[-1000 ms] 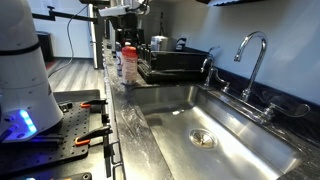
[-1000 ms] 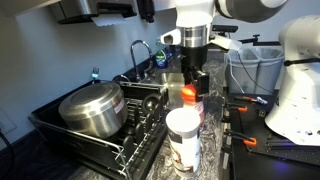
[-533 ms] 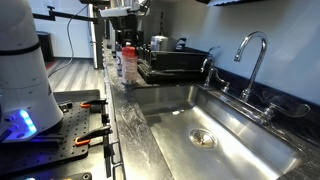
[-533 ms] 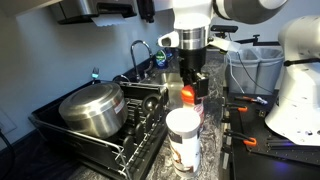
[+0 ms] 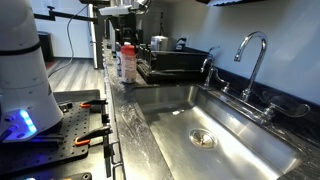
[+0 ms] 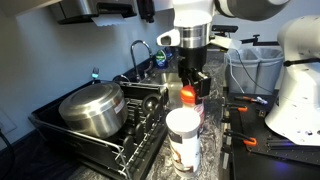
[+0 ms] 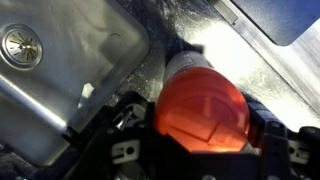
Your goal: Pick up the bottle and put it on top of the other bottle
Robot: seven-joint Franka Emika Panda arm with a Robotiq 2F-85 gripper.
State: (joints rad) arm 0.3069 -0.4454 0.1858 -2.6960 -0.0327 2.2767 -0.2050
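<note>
The bottle (image 6: 187,98), pale with a red cap, stands on the dark stone counter beside the sink. In the wrist view its red cap (image 7: 200,105) fills the space between my fingers. My gripper (image 6: 192,84) is down over its top, with a finger on each side of the cap (image 7: 200,128), and looks closed on it. It also shows far off in an exterior view (image 5: 127,40) above the bottle (image 5: 127,62). The other bottle (image 6: 183,140), shorter and with a white lid, stands on the counter nearer that camera, apart from the gripper.
A steel sink (image 5: 215,125) with a tap (image 5: 252,50) lies beside the counter. A black dish rack (image 6: 120,135) holding a metal pot (image 6: 92,108) stands next to the bottles. The robot base and a tool tray (image 5: 75,120) are on the other side.
</note>
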